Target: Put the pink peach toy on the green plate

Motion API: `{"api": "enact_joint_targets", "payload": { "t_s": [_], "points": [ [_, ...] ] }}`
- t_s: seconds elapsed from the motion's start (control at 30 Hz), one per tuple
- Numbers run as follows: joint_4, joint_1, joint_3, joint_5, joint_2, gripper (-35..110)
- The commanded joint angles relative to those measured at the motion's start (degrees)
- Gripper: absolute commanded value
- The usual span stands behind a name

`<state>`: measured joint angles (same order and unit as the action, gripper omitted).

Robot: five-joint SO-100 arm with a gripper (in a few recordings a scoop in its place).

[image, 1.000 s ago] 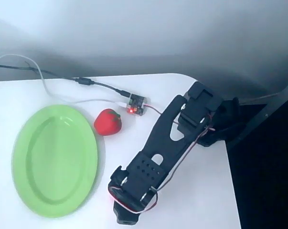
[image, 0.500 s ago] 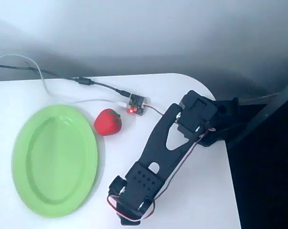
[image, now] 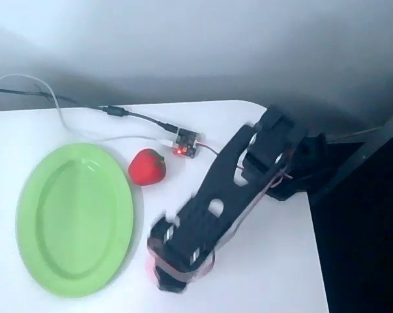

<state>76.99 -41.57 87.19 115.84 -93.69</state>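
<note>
The black two-finger gripper (image: 165,282) is hanging blurred over the white table (image: 274,261) near its front edge, just right of the large light-green oval plastic plate (image: 72,218); I cannot tell how far it is parted. A reddish-pink patch is showing under it, perhaps the peach toy. A red strawberry toy (image: 147,167) is sitting beside the plate's upper right rim.

table layout, overhead view
the green plate (image: 74,220) is set at left, the strawberry toy (image: 147,167) just right of its rim, the arm (image: 216,215) further right.

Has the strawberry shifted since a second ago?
No. The red strawberry toy sits at the same spot beside the green plate rim, below the small circuit board.
</note>
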Motion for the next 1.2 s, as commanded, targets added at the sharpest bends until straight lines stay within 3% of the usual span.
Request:
{"api": "enact_joint_targets", "payload": {
  "t_s": [0.0,0.27,0.47,0.6,0.73,0.8,1.17],
  "points": [
    [-1.05,5.45,-0.44,-5.62,-12.83,0],
    [-16.79,18.11,-2.46,-15.91,-8.61,0],
    [-16.87,24.61,-21.01,-23.47,11.78,0],
    [-13.89,26.02,-24.61,-24.26,18.19,0],
    [0.70,25.93,-24.61,-23.64,19.86,0],
    [2.90,25.66,-23.99,-23.73,20.48,0],
    [-14.15,25.58,-23.91,-23.91,24.70,0]
  ]
}}
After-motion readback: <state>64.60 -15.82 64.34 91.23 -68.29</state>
